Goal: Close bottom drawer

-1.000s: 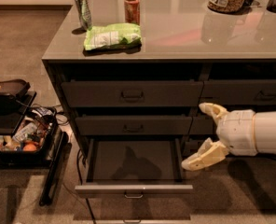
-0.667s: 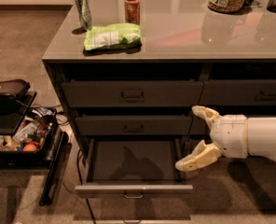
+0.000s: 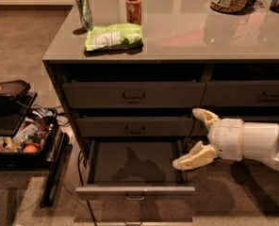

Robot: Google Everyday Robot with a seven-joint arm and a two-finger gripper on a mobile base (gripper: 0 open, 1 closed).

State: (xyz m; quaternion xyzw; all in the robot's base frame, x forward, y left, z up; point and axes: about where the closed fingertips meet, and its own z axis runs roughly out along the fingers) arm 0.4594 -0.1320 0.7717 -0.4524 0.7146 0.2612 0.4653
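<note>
My end effector [image 3: 199, 137] hangs open, its two pale fingers spread wide, just off the right side of the bottom drawer [image 3: 132, 166], which stands pulled well out of the cabinet's lowest tier with nothing visible inside it. The drawer's long axis runs left to right. Its low front panel, with the small loop handle [image 3: 135, 197] at centre, lies to the left of my end effector and nearer in the scene. The closing travel runs away from that panel, towards the far side, under the shut middle drawer [image 3: 135, 126].

As I judge it, I am on the wrong side of the panel for a push. I must come round to its near face before pressing it home.

There is open carpet in front of the panel for that swing. The drawer's right rim sits close by my lower finger [image 3: 192, 159] and looks the likeliest thing to clip. A dark cable [image 3: 83, 182] trails on the floor by the drawer's left corner, and a crowded bin [image 3: 21, 142] sits well off to the left, both clear of my path. The worktop [image 3: 201, 36] above carries cans and a green bag [image 3: 113, 36], out of the way.
</note>
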